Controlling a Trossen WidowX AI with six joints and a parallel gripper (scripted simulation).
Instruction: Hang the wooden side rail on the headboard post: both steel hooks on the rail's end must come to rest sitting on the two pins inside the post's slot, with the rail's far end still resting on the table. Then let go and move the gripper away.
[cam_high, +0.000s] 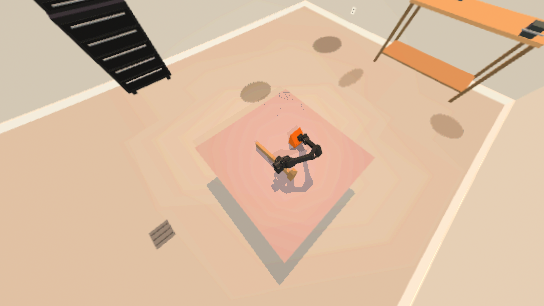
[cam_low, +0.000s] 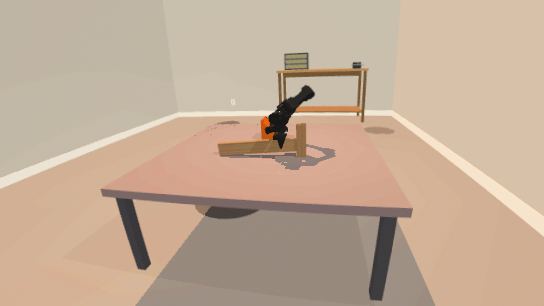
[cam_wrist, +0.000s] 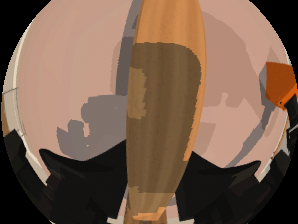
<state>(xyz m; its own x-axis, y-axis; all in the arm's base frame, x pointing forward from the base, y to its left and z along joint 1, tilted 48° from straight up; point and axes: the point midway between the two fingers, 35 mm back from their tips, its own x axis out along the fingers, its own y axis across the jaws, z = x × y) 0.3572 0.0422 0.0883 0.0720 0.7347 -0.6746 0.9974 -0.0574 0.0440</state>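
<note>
The wooden side rail (cam_high: 264, 150) (cam_low: 245, 148) (cam_wrist: 165, 100) runs toward the upright headboard post (cam_high: 292, 174) (cam_low: 301, 140). In the exterior view its far left end is low at the table and its post end is slightly higher, right beside the post; whether they touch I cannot tell. My gripper (cam_high: 278, 166) (cam_low: 281, 145) (cam_wrist: 153, 140) is shut on the rail close to the post end, one finger on each side in the wrist view. The hooks, the slot and the pins are hidden or too small to see.
The pink table top (cam_high: 285, 225) (cam_low: 250, 182) carries everything. The orange arm base (cam_high: 296, 137) (cam_low: 266, 128) (cam_wrist: 280, 82) stands behind the rail, and the black arm reaches over from it. A shelf unit (cam_low: 322, 73) stands far back.
</note>
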